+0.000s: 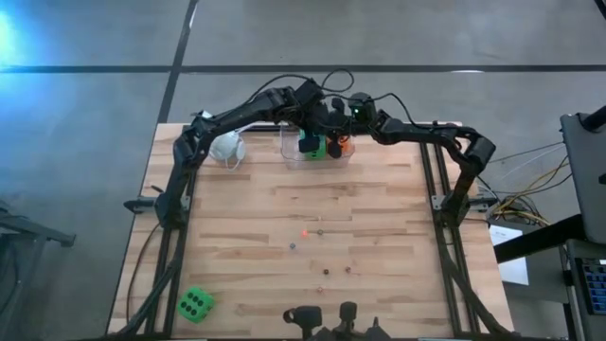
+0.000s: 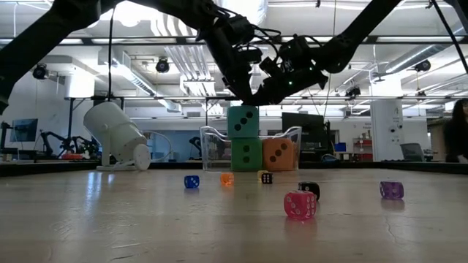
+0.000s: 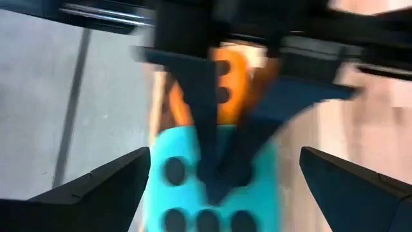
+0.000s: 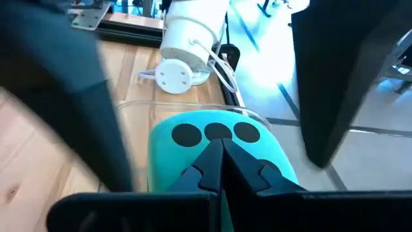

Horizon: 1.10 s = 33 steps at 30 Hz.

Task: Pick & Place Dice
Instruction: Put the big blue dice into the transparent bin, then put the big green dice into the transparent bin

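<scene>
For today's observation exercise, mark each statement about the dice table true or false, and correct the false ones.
1. The teal die sits stacked on a green die in the clear container. True.
2. The orange die lies outside the container. False: it is inside, beside the green one.
3. Another green die lies alone near the table's front-left corner. True.
4. The white cup stands upright. False: it lies tipped over.
5. The left tool is shut. False: its fingers stand wide open above the teal die; the right tool is shut.

Table middle (image 1: 379, 204) open, tiny dice (image 1: 304, 232) scattered — far bin (image 1: 289, 152) crowded
</scene>
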Each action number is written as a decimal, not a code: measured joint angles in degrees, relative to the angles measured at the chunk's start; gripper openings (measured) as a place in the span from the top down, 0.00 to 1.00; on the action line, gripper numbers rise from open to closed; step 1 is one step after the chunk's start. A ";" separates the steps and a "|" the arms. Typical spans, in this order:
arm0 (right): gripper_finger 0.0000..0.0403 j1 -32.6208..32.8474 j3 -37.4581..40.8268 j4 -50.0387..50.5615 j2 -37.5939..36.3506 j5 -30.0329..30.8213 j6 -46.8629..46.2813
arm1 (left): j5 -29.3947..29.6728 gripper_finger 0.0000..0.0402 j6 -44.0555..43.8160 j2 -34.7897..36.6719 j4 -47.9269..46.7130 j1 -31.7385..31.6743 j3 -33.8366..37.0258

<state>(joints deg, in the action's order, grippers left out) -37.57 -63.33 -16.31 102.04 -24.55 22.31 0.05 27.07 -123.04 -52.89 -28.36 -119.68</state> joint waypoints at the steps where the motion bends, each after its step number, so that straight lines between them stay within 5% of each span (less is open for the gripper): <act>1: 0.98 0.01 0.00 0.06 -0.07 0.76 0.05 | -0.18 0.01 0.04 0.00 -0.11 0.04 0.00; 33: 0.98 0.18 6.56 6.31 -13.96 2.22 2.14 | 0.36 0.00 1.19 4.44 -4.23 -0.09 -0.02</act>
<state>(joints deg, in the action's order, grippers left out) -37.39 -56.77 -10.00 88.08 -22.33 24.45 0.40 28.26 -118.61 -57.13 -28.45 -119.70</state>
